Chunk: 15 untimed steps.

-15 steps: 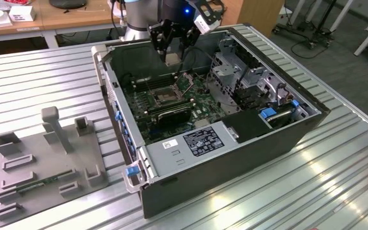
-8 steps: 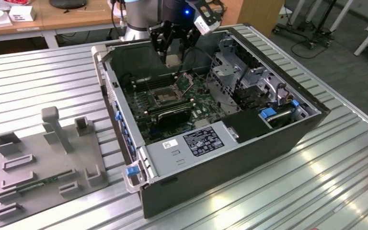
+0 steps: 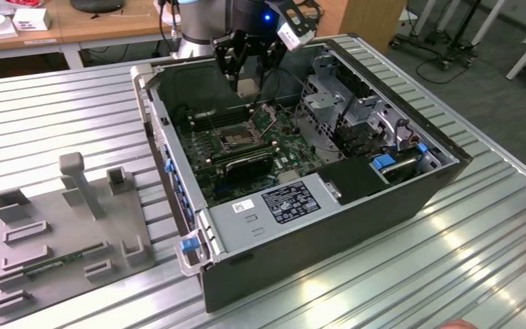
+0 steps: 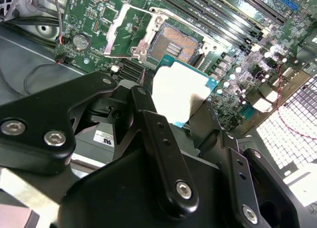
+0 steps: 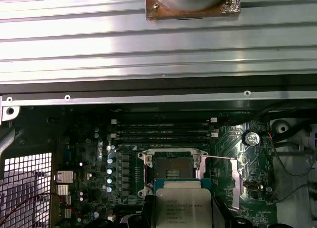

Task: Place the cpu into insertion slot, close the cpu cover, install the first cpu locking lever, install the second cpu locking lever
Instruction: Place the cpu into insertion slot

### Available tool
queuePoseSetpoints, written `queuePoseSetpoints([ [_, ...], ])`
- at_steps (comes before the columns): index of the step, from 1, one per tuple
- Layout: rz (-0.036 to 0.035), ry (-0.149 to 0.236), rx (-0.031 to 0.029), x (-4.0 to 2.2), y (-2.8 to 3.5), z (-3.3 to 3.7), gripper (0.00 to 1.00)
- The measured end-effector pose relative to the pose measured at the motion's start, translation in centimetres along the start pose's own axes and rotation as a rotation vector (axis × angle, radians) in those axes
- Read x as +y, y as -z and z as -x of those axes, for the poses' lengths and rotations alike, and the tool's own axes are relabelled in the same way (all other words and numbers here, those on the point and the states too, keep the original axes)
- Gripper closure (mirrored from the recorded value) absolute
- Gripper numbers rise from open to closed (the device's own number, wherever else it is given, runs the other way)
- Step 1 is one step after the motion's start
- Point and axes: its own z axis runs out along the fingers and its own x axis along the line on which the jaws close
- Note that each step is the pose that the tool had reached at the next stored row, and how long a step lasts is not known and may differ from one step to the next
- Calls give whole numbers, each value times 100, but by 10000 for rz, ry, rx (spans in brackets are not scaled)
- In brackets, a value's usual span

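Nearest the front of the ribbed metal tabletop (image 3: 446, 260), toward the exterior view's left, lies a grey fixture plate (image 3: 62, 236) with upright blocks on it. Just past it is the open computer case (image 3: 400, 205), lying on its side so that the green motherboard (image 3: 286, 147) faces up.

On the board the insertion slot (image 3: 238, 139) is bare, dark in the centre with a silvery rim. The cpu cover (image 4: 130, 32) is swung open beside it, off the socket. Long black memory slots (image 5: 163, 129) run along one side of the socket.

Above the far part of the case hangs the gripper (image 3: 246, 79). Its black fingers (image 4: 148, 114) pinch the cpu (image 4: 181, 89) by its edges. The cpu is held in the air above the board, clear of the slot and not seated in it.

Behind the gripper the arm (image 3: 244, 17) rises, and a wooden desk (image 3: 98, 27) stands beyond that.
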Motion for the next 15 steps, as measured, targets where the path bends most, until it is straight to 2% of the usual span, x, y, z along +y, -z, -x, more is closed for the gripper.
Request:
queuePoseSetpoints([
  [4, -1, 0, 0, 0, 0, 0, 46],
  [8, -1, 2, -25, -1, -19, 0, 46],
  [11, 1, 5, -66, -4, -52, -1, 46],
  [15, 3, 13, -154, -9, -107, -8, 46],
])
